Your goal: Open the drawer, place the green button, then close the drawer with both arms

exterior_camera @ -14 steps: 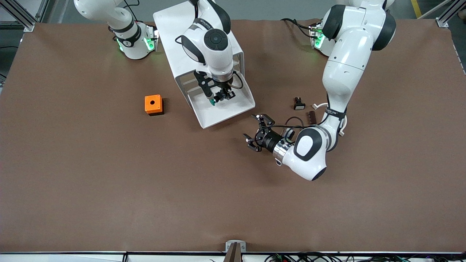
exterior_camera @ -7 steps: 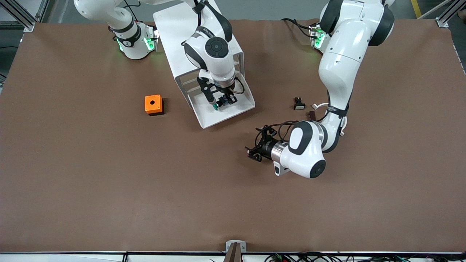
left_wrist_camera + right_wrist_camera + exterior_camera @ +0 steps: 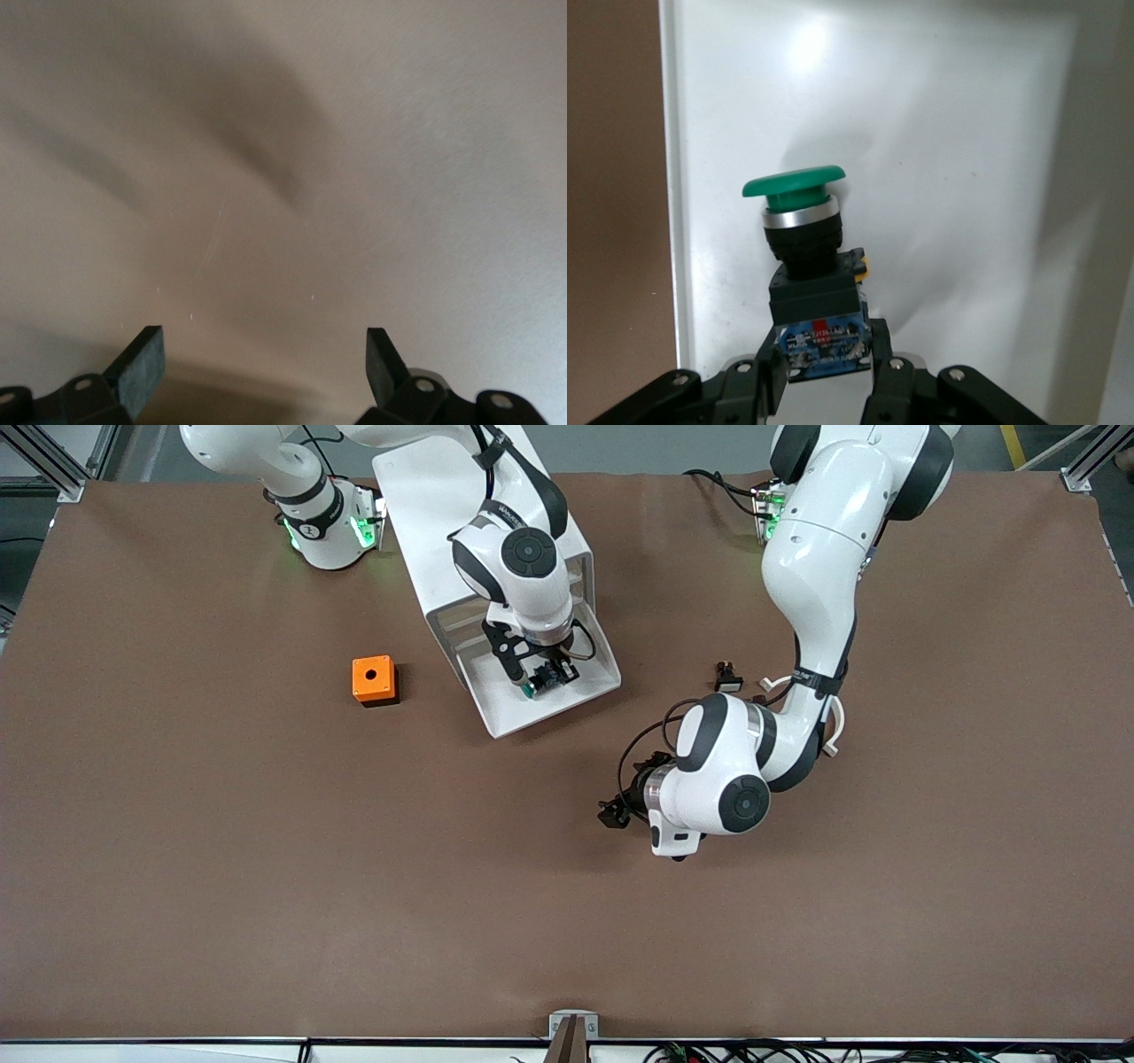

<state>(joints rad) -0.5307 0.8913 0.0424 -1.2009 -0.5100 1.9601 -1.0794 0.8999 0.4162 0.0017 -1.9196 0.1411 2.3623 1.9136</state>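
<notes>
The white drawer (image 3: 532, 722) stands pulled out of the white cabinet (image 3: 425, 505), toward the front camera. My right gripper (image 3: 542, 676) is over the drawer, shut on the blue-and-black body of the button (image 3: 532, 686). In the right wrist view the button (image 3: 802, 221) shows its green cap, with the right gripper (image 3: 824, 359) clamped on the blue base and the drawer floor (image 3: 939, 177) close under it. Whether the button touches the floor I cannot tell. My left gripper (image 3: 620, 804) hangs low over bare table near the drawer's front. The left gripper (image 3: 263, 359) is open and holds nothing.
An orange cube with a hole (image 3: 373, 680) sits on the table beside the drawer, toward the right arm's end. A small black part with a white face (image 3: 728, 680) lies toward the left arm's end, close to the left arm's forearm.
The right gripper has carried the button lower into the drawer and a little toward its front. The left arm's wrist has rolled over, and its open gripper now points more downward at the table.
</notes>
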